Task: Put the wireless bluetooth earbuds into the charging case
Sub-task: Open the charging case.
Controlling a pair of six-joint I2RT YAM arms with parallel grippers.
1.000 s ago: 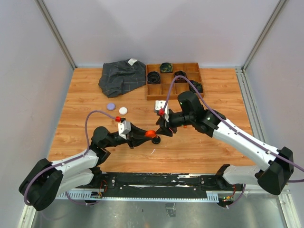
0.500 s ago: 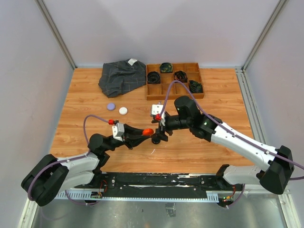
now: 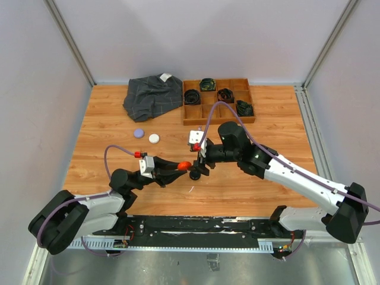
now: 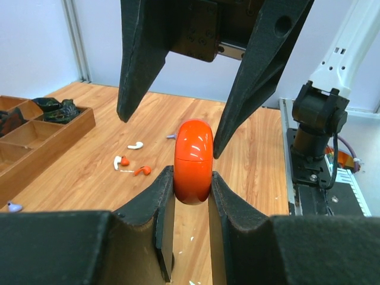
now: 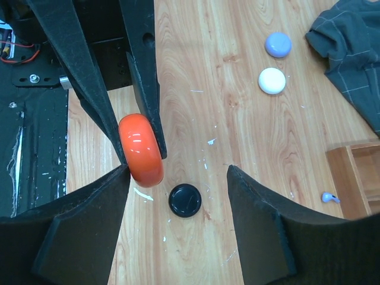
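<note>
My left gripper [image 4: 191, 178] is shut on an orange-red round charging case [image 4: 193, 157] and holds it on edge above the table; it also shows in the top view [image 3: 184, 165]. My right gripper [image 5: 178, 172] is open, one finger touching or just beside the case [image 5: 141, 149], its fingers [image 4: 261, 71] straddling the case from above. Tiny earbuds lie on the wood in the left wrist view: a white one [image 4: 136, 144], a white-and-orange one [image 4: 120, 161] and an orange one [image 4: 142, 171]. A purple earbud [image 5: 330, 197] lies by the tray.
A black puck [image 5: 185, 200] lies on the table under the right gripper. A purple puck [image 3: 139, 133] and a white puck [image 3: 154, 138] lie to the left. A dark cloth [image 3: 153, 96] and a wooden tray [image 3: 191, 118] with coiled belts sit at the back.
Both grippers have barely moved, the left one still holding the orange case. The right gripper stays open over the case.
</note>
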